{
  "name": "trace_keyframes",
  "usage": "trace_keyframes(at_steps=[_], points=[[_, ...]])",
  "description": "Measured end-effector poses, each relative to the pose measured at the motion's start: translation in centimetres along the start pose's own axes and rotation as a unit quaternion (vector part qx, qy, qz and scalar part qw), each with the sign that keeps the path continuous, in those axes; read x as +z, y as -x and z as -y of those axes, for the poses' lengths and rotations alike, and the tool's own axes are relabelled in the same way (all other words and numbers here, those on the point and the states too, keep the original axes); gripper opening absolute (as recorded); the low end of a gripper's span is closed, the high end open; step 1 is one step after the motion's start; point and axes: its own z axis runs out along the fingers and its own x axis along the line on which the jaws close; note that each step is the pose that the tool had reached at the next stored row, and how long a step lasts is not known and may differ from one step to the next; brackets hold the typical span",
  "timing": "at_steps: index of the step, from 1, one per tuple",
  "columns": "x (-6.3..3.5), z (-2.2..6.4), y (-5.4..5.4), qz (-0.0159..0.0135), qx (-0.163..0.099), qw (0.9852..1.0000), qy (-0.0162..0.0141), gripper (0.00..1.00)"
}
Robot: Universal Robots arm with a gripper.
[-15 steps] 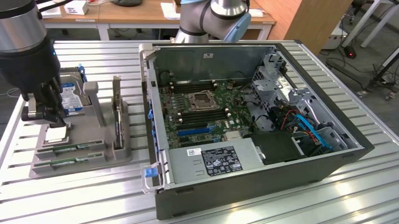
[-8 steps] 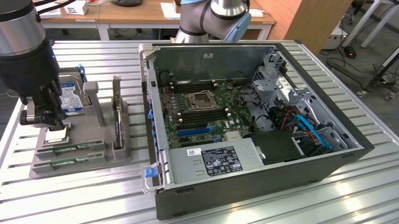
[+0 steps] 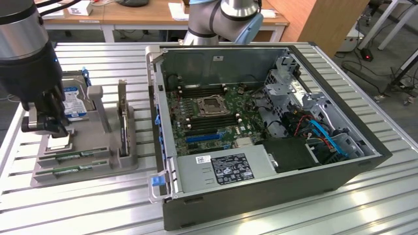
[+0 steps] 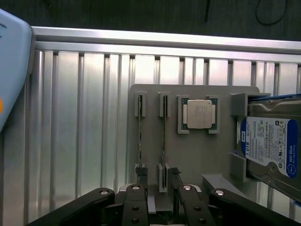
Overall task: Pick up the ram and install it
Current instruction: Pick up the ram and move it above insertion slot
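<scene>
Our gripper [image 4: 161,190] hovers over one end of the grey holder [image 4: 202,155], jaws spread and empty. The ram [image 4: 163,136] stands on edge in the holder's slot between a twin stick [image 4: 139,136] and the processor [image 4: 197,114] (its long axis runs straight out from the gap between our fingers).

A ribbed aluminium desk [image 3: 365,205] fills the foreground. Behind it stand pale wooden tables [image 3: 130,14], a wooden panel [image 3: 320,22] and grey floor [image 3: 405,54] with trailing cables [image 3: 385,81].
</scene>
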Motion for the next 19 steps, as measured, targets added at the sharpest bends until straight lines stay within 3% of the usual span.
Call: trace_keyframes(at_steps=[12, 19], points=[[1.12, 0.05, 0.0, -0.0004, 0.0, 1.0, 0.0006, 0.3], [1.11, 0.04, -0.4, -0.0005, 0.0, 1.0, 0.0006, 0.3]])
